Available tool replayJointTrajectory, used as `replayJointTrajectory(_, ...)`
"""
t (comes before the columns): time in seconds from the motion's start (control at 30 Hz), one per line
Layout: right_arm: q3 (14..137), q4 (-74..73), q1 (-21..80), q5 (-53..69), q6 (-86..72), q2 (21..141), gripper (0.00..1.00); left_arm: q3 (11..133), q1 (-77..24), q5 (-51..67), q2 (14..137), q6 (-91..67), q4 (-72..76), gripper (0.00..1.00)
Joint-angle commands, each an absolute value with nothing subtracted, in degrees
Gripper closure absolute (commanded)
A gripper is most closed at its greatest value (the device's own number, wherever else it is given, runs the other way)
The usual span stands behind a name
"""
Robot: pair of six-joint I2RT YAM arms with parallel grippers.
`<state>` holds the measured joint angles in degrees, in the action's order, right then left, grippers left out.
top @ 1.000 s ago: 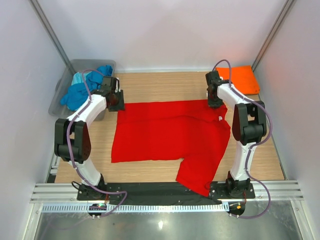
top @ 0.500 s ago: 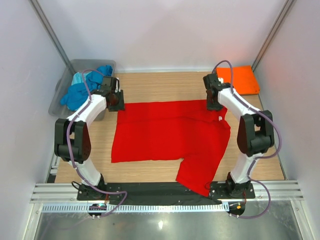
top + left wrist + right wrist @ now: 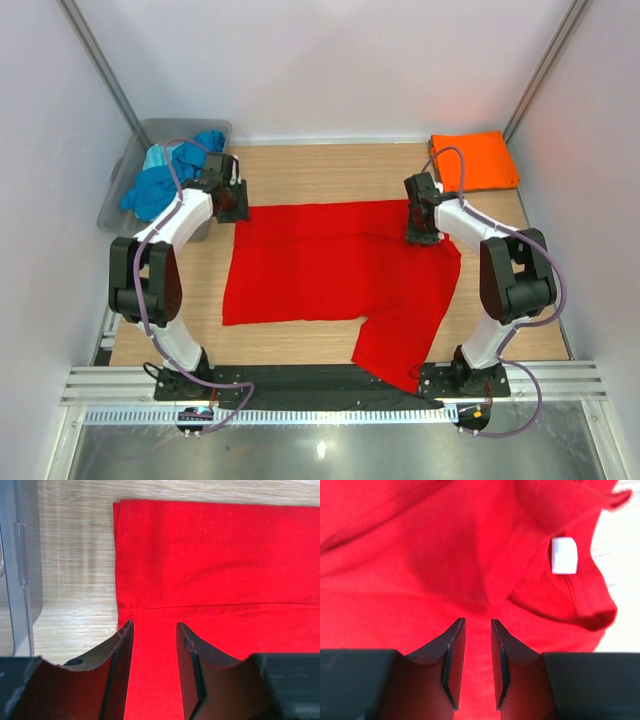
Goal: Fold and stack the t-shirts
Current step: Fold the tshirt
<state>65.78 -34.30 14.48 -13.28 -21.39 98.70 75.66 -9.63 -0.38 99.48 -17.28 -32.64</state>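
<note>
A bright red t-shirt (image 3: 330, 265) lies spread on the wooden table, one sleeve (image 3: 395, 350) reaching the near edge. My left gripper (image 3: 231, 204) is at its far left corner. In the left wrist view the gripper (image 3: 154, 626) is open, and flat red cloth (image 3: 215, 555) shows between the fingers. My right gripper (image 3: 421, 230) hovers over the collar area at the far right. Seen from the right wrist, it (image 3: 477, 622) is open by a narrow gap over rumpled cloth, left of the white neck label (image 3: 564, 555). A folded orange t-shirt (image 3: 476, 160) lies at the far right corner.
A grey translucent tub (image 3: 131, 178) stands at the far left, holding bunched blue (image 3: 150, 190) and pale turquoise (image 3: 160, 157) shirts. Its wall (image 3: 20, 570) is just left of the left gripper. White walls close in the table on three sides.
The right gripper has moved nearer and slightly left, from the far edge onto the shirt's collar area, and its jaws have parted. The left arm and the shirt have stayed put.
</note>
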Motion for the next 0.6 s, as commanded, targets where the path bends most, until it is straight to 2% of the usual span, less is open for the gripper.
replayJointTrajectory(0.0,67.15,-30.32,14.50,-15.12,-22.32,100.98,0.67,75.85,-9.76,-0.79,97.47,-16.26,-32.17,0.59)
replayJointTrajectory(0.57,69.34,-28.21,14.50,-18.90,-21.01,104.24,0.67,76.20,-9.76,-1.05,98.61,-16.35,-32.25,0.59)
